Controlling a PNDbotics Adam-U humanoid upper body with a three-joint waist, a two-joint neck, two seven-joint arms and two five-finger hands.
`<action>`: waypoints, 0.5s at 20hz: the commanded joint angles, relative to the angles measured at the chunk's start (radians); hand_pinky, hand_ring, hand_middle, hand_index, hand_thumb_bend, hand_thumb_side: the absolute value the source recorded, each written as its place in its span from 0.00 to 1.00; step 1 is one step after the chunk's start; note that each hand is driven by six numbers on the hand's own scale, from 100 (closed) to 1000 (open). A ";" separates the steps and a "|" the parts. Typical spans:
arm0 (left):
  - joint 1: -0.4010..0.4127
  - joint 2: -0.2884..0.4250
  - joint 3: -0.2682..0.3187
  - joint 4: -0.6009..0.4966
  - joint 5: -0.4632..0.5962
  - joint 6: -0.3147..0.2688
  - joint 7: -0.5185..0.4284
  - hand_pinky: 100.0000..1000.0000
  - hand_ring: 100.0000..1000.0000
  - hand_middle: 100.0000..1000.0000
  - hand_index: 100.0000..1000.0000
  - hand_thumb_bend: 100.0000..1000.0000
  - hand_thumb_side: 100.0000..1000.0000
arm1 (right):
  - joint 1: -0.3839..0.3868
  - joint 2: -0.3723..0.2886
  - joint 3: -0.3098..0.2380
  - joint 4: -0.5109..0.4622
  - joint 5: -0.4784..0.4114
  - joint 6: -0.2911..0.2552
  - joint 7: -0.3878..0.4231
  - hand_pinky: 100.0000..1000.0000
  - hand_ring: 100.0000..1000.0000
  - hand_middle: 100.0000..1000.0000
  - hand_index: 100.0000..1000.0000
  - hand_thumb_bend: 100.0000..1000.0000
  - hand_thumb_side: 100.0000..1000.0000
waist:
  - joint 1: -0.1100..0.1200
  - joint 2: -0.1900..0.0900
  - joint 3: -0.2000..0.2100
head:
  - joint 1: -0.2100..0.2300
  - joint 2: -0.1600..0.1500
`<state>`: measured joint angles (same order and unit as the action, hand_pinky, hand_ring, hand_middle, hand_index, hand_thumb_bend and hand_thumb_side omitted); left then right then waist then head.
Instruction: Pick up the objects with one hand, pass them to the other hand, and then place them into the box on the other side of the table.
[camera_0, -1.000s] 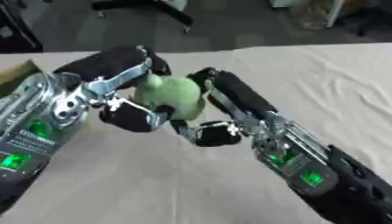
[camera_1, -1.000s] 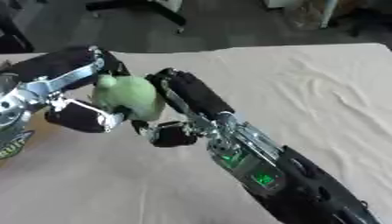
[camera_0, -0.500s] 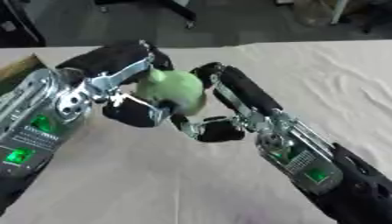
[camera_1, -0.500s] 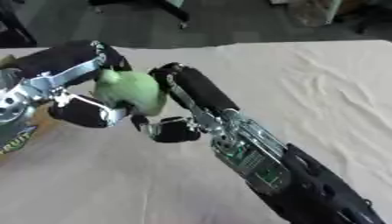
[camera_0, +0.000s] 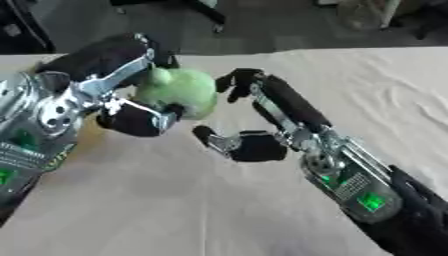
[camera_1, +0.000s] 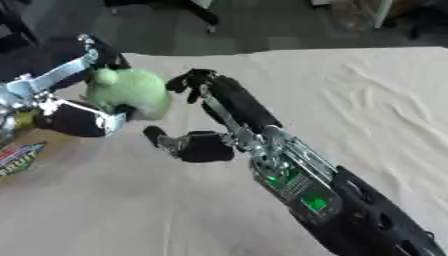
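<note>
The green soft toy (camera_0: 175, 91) is held up in the air by the left hand (camera_0: 131, 107), with fingers and thumb curled round it. It is above the table (camera_0: 367, 100), which is covered by a pale cloth.

Half a second ago the toy was touched by both hands. Now the right hand (camera_0: 254, 132) is being drawn back from it. No gap can be seen between the toy and the right hand's fingers (camera_0: 236, 80). These fingers are spread out and nothing is held by them. The thumb (camera_1: 157, 137) is stuck out below the toy and the toy is not touched by it.

So the pass looks done. The toy seems to be carried by the left hand alone now.

A bit of brown, with a coloured label on it, can be seen at the left edge (camera_1: 22, 150) in the right eye view. This may be the box, but it cannot be told for sure.

The step that is left is likely the drop: the toy should be carried over to the left side and let go into the box there. The right hand should be kept out of the way.
</note>
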<state>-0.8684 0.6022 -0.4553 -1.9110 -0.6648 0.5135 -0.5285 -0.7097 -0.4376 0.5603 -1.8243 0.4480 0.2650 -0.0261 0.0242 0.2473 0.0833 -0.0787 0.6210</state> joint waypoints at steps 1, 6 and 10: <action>0.001 0.041 0.053 -0.019 -0.005 0.017 0.038 0.50 0.48 0.24 0.31 0.00 0.04 | -0.006 -0.035 -0.028 -0.034 -0.014 0.005 -0.026 0.69 0.62 0.66 0.76 0.38 0.53 | -0.001 -0.028 0.001 | -0.002 -0.006; 0.036 0.075 0.124 -0.011 -0.005 0.046 0.108 0.47 0.47 0.22 0.31 0.00 0.04 | 0.013 -0.082 -0.061 -0.054 -0.035 0.017 -0.066 0.69 0.61 0.65 0.75 0.36 0.50 | -0.004 -0.032 0.002 | 0.001 -0.006; 0.077 0.132 0.196 0.010 0.009 0.081 0.170 0.47 0.47 0.23 0.31 0.00 0.03 | 0.041 -0.126 -0.109 -0.065 -0.057 0.041 -0.120 0.69 0.60 0.64 0.75 0.33 0.46 | -0.004 -0.036 0.004 | 0.007 0.000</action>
<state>-0.7801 0.6889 -0.2951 -1.8984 -0.6607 0.5859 -0.3789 -0.6576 -0.5303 0.4759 -1.8663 0.4012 0.3002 -0.1291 0.0189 0.2369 0.0863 -0.0749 0.6217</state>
